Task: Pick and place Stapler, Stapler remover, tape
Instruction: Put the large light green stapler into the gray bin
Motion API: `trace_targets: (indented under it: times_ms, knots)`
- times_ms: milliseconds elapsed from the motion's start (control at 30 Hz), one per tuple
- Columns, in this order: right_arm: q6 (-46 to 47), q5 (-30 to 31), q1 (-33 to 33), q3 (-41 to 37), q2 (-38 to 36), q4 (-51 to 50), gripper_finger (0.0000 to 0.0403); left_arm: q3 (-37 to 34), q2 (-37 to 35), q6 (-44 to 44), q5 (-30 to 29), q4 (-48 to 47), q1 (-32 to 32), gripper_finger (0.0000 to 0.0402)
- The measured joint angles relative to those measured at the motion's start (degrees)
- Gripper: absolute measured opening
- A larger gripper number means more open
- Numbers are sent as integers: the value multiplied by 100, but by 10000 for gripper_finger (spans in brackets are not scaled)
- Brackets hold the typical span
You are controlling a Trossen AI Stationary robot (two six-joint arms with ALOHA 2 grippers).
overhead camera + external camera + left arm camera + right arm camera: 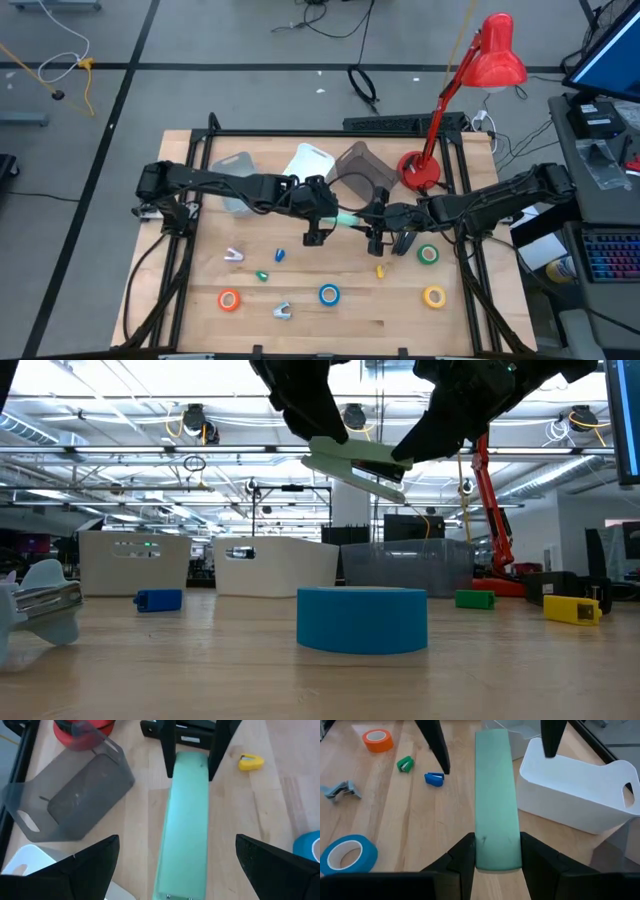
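**Stapler held in the air between two arms**

The right pincer (496,865) is clenched on one end of the green stapler (495,795), which hangs above the middle of the table (330,335). The left pincer (172,860) stands spread wide around the other end of it, with its fingers (75,870) on both sides and not touching. So the stapler looks like it is carried by the right arm alone.

In my judgement the risk is here: the stapler is long and gripped only at one end, so it can tilt or slip out if the right arm moves fast. If the left pincer closes off-centre, it may push the stapler sideways, and the two arms are close enough to bump.

Nearest on the table lie the tape rolls, all untouched: orange (229,299), blue (329,294), yellow (433,296), and green (428,254) just beside the right arm. Between them lie a small grey staple remover and mini staplers: green (262,276), blue (279,256), yellow (380,270).

Farther back stand three bins, clear (236,180), white (308,162) and smoky grey (362,165), then the red lamp (490,55). The bins sit behind the crossed arms, so the way to them goes over these arms.
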Motion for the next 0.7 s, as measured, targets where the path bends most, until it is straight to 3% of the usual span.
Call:
trace_targets:
  times_ms: [700]
  knots:
    - [-58,-132,0,2,4,207,124,-3,229,103,234,-213,160,397]
